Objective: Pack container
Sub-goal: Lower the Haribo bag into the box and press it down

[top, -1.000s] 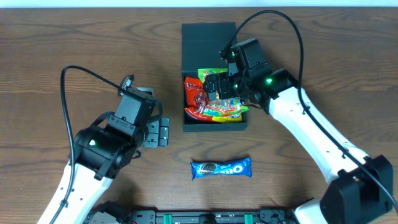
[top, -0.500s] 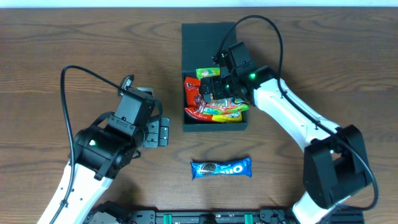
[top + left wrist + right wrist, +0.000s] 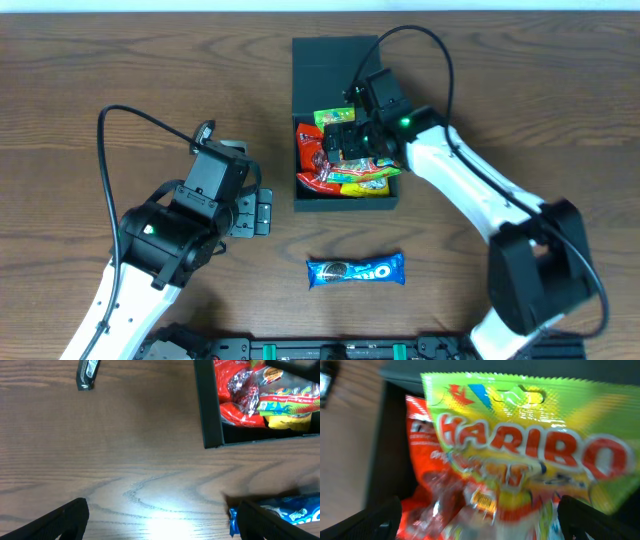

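The dark container (image 3: 345, 203) stands at the table's far middle with its flap lid (image 3: 335, 62) lying open behind it. Inside lie a green Haribo packet (image 3: 520, 445), a red packet (image 3: 427, 485) and other snack packets (image 3: 345, 178). My right gripper (image 3: 345, 143) hovers open just over these packets, and in the right wrist view (image 3: 480, 525) its fingers stand wide apart either side of them. My left gripper (image 3: 256, 213) is open and empty over bare wood, left of the container. A blue Oreo packet (image 3: 355, 270) lies flat on the table in front of the container.
In the left wrist view the container's left wall (image 3: 206, 410) is at the upper right and the Oreo packet (image 3: 295, 512) sits by my right finger (image 3: 270, 522). A small dark object (image 3: 87, 372) lies on the wood at the far left.
My right arm has come down lower over the container, staying open. The left arm and the Oreo packet have not moved.
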Controlling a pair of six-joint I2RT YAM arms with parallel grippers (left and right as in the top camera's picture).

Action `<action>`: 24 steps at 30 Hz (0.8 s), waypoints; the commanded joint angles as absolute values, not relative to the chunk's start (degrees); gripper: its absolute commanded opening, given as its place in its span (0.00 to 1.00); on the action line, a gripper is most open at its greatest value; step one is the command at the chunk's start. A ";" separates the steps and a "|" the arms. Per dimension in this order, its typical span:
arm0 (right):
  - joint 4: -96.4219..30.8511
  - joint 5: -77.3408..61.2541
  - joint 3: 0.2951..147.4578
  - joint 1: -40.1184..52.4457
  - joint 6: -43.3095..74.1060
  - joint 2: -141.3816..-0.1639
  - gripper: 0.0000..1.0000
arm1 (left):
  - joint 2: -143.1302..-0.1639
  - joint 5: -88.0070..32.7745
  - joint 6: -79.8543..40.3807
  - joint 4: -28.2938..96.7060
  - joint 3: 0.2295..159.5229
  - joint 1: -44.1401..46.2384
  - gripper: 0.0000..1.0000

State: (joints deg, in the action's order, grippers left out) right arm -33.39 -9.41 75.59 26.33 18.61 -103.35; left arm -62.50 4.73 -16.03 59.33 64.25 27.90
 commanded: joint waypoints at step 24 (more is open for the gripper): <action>-48.47 -9.45 75.46 28.45 26.59 -100.62 0.99 | -62.24 5.32 -15.40 59.33 64.23 27.75 0.95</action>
